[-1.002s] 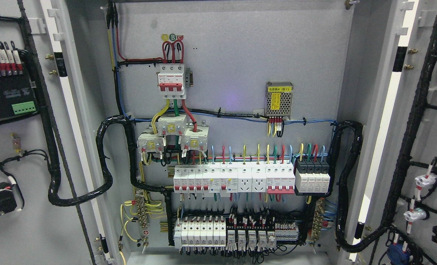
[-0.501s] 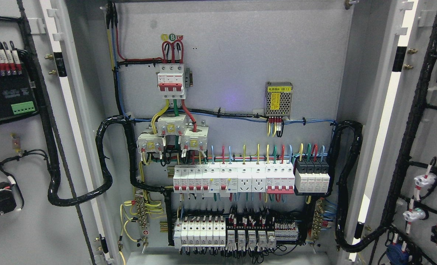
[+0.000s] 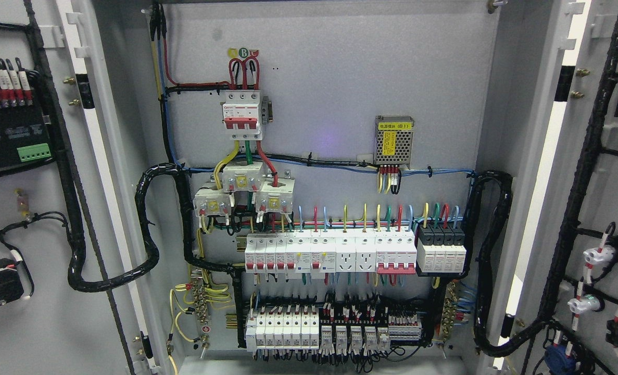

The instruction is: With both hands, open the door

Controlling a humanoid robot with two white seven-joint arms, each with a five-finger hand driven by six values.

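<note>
Doors (image 3: 38,219) swung wide, outer edges cut off by frame.

Bright, even light, sharp focus — faint violet glare mid-panel

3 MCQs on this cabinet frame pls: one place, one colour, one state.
1. Where is the mesh power supply?
A. upper right of the back panel
B. on the left door
C. on the cabinet floor

2. Colour of the terminal block on the left door?
A. blue
B. green
C. orange

3. State of the doors?
A. both shut
B. only the left open
C. both open

1 A: it sits above the breaker row, right of centre.
2 B: it shows bright green.
3 C: the inner faces of the left door and right door flank the interior.
</note>
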